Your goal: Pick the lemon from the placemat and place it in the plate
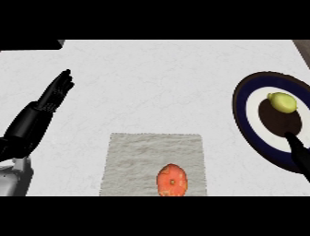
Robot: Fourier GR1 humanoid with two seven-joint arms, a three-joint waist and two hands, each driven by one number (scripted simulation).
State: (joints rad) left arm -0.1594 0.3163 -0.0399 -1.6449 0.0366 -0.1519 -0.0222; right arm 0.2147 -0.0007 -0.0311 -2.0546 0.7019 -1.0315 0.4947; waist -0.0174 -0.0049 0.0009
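step: lemon (282, 102) is lying in plate (247, 120), far right | right hand (305, 159) is showing straight fingers, holding nothing | left hand (52, 97) is resting open, left | next: probably withdrawing

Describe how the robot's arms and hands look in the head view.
The left hand is glossy black, long and segmented, with slim fingers, on a grey forearm that has a round fitting near the edge. Of the right hand only a slender black, tapering part shows; no cables or markings are visible.
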